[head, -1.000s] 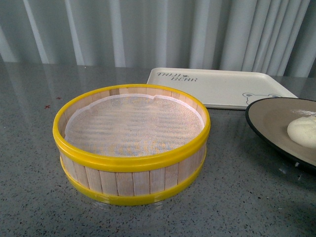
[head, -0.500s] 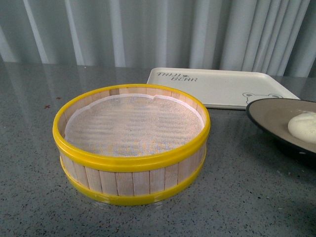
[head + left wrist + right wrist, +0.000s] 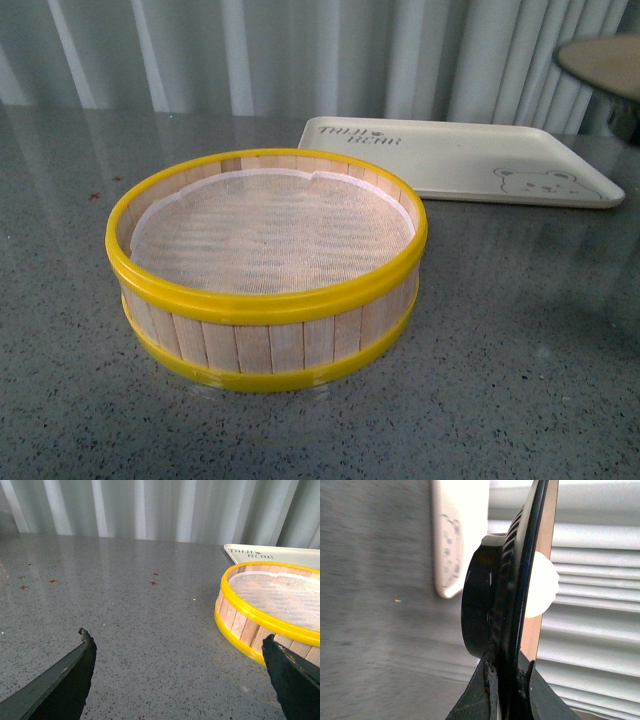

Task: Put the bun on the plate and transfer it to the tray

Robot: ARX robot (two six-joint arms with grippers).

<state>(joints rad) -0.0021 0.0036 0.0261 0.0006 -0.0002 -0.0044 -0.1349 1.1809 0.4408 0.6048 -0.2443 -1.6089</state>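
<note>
My right gripper (image 3: 507, 672) is shut on the black rim of the plate (image 3: 512, 575) and holds it up in the air. The cream-white bun (image 3: 542, 587) lies on the plate's tan inside. In the front view only an edge of the lifted plate (image 3: 605, 58) shows at the top right, above the far right end of the cream-white tray (image 3: 450, 160); the bun is hidden there. The tray's bear-face corner (image 3: 447, 545) shows below the plate in the right wrist view. My left gripper (image 3: 177, 647) is open and empty above the bare grey table.
A round wooden steamer basket (image 3: 265, 265) with yellow rims and a white cloth lining stands mid-table in front of the tray; it also shows in the left wrist view (image 3: 270, 605). A grey speckled table (image 3: 520, 350) and a pleated curtain behind.
The plate with the bun has risen from low at the right edge of the front view to the top right corner, above the tray's far end. The basket and tray have not moved.
</note>
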